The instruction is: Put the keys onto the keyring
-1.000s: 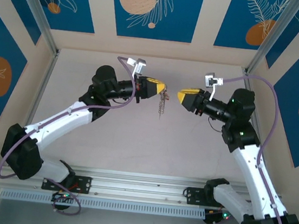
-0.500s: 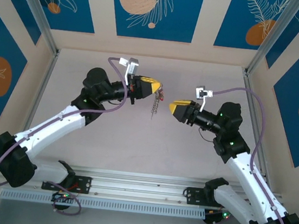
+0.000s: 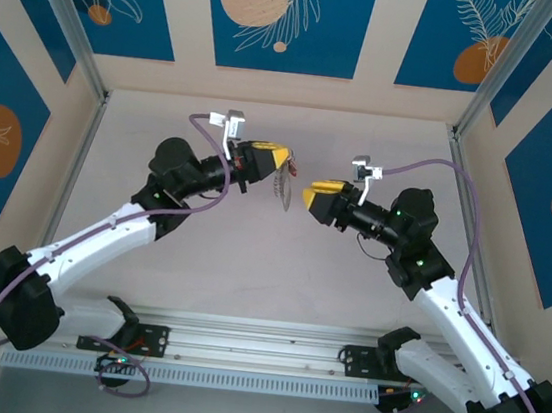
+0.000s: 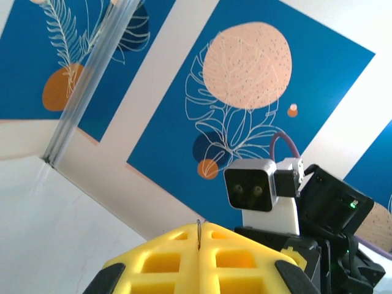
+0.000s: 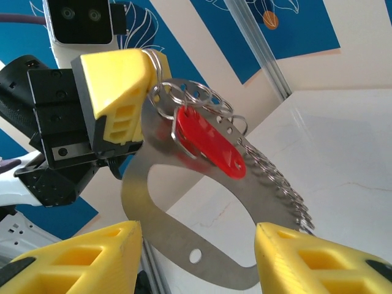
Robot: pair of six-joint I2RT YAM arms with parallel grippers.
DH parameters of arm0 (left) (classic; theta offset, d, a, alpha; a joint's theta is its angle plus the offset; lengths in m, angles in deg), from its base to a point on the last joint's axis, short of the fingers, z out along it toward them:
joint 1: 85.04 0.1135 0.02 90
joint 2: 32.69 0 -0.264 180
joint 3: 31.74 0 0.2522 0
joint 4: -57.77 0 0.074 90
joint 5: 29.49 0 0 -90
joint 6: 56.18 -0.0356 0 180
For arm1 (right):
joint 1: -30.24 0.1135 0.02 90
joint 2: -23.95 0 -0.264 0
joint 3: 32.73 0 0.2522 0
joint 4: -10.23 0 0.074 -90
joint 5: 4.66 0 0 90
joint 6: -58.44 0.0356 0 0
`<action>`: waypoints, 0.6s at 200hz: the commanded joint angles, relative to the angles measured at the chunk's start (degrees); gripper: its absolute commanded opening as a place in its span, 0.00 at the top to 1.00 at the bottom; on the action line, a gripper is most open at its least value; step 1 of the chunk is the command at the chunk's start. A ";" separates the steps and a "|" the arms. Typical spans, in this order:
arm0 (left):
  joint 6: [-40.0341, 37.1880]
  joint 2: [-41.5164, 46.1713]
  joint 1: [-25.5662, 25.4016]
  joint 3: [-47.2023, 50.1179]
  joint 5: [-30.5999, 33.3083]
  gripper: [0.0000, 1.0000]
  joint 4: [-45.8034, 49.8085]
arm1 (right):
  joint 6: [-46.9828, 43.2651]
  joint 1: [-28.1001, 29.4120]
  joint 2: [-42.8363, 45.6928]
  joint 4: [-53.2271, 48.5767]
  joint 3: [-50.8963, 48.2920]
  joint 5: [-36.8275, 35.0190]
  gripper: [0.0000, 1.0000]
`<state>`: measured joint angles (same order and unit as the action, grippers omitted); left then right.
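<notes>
Where the keyring hangs: the keyring (image 5: 136, 195) is up off the tabletop (image 3: 250, 254), pinched at its top end in the left tool (image 3: 282, 159), whose yellow fingers are pressed together on it.
Right tool: the right tool (image 5: 199, 254) has its jaws apart and holds nothing, its tips pointed at the loop.
Key: the red-headed key (image 5: 211, 147) lies against the loop's upper part on a small wire ring; I cannot tell whether that ring passes through the grey loop itself.
Chain: silvery chain pieces (image 5: 278, 187) trail along the loop's far edge.
Relation that matters: the loop lies straight ahead of the right tool, near its tips but apart, its long axis running down and away from the left fingertips. The right arm is the free one.
Right wrist view: the loop's flat face, key and rings.
Left wrist view: a thin metal edge (image 4: 198, 228) between closed fingers.
Top view: the gap between the two tools.
</notes>
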<state>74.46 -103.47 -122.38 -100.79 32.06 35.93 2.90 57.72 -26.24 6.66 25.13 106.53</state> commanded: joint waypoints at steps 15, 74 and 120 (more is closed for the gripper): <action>2.16 2.46 -0.98 0.89 3.89 1.00 -8.89 | -3.55 1.31 -1.02 2.04 3.51 -4.61 0.49; 0.87 1.39 -1.18 -0.15 0.96 1.00 -11.15 | -5.83 3.09 -4.58 2.99 7.42 -5.66 0.49; -0.85 0.89 -1.46 -1.87 -1.50 1.00 -11.23 | -7.03 4.71 -6.81 3.56 10.15 -5.11 0.48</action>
<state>75.27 -102.51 -122.90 -100.20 32.91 28.63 -2.04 61.46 -32.52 8.43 32.65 102.03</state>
